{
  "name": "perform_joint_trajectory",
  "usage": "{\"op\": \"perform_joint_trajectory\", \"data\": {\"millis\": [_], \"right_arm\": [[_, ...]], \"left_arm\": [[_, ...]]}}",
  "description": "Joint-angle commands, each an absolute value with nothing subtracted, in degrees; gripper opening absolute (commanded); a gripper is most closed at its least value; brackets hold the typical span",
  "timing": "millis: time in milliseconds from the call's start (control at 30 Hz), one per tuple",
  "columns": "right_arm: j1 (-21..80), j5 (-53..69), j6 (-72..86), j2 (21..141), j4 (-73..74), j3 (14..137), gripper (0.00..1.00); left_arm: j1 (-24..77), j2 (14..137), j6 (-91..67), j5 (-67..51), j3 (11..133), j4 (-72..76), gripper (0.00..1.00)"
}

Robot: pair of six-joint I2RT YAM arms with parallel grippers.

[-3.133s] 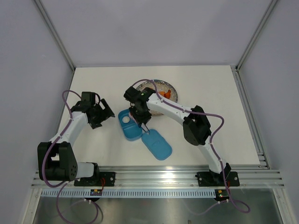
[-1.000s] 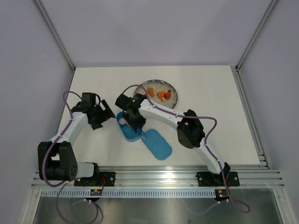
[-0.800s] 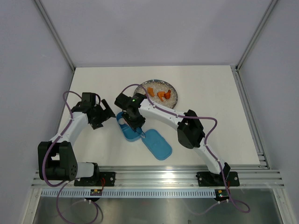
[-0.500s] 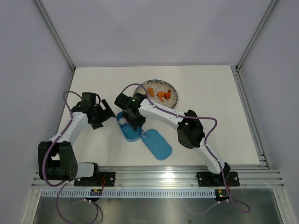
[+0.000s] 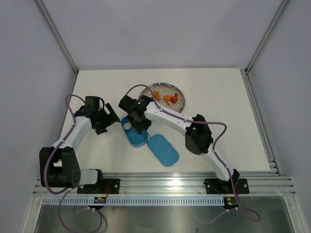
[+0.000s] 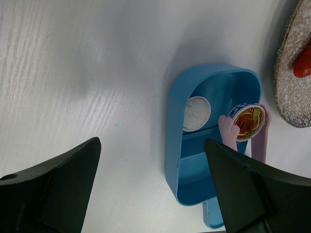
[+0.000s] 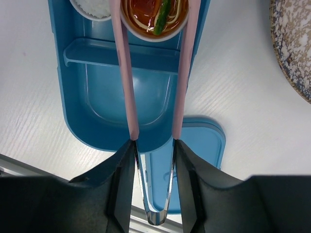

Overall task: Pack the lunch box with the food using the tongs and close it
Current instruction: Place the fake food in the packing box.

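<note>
Top external view: the right gripper (image 5: pixel 139 125) hangs over the open lunch box (image 5: pixel 134 139), which lies on the surface (image 5: pixel 218 126) with its lid (image 5: pixel 164 151) just beside its near end; orange chunks (image 5: pixel 168 98) remain on the plate (image 5: pixel 181 93) beyond. The left gripper (image 5: pixel 110 118) hovers beside the box, jaws wide, holding nothing. Left wrist view: the tongs (image 6: pixel 228 134) pinch a small cup of red food (image 6: pixel 247 121) at the right wall of the far compartment, next to the small bowl of white rice (image 6: pixel 197 113). Right wrist view: this gripper (image 7: pixel 154 145) is clamped on both tong arms (image 7: pixel 124 73), squeezing them against the cup (image 7: pixel 154 18); the near compartment, this side of the divider (image 7: pixel 121 55), is bare. Whether the cup rests on the box floor cannot be told. Assessment: the packing step is in hand, at the point of setting down. The next move calls for easing the squeeze so the cup settles clear of the rim, then lifting the tongs straight out.
</note>
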State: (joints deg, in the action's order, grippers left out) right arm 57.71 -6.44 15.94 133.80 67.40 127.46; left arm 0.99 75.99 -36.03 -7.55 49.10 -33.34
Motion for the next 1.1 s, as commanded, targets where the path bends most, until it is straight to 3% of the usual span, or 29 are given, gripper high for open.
{"op": "perform_joint_trajectory", "data": {"millis": [0, 300, 1067], "right_arm": [[57.48, -7.29, 16.35, 133.42, 67.85, 129.73, 0.43], [57.39, -6.68, 16.35, 133.77, 67.68, 129.02, 0.47], [55.64, -5.37, 16.96, 126.66, 65.93, 132.37, 0.46]], "left_arm": [[0.62, 75.85, -36.04, -8.7, 48.87, -32.08, 0.91], [0.62, 75.59, -35.86, -8.35, 48.6, -32.17, 0.92], [0.62, 75.41, -35.69, -7.74, 48.43, -32.25, 0.92]]}}
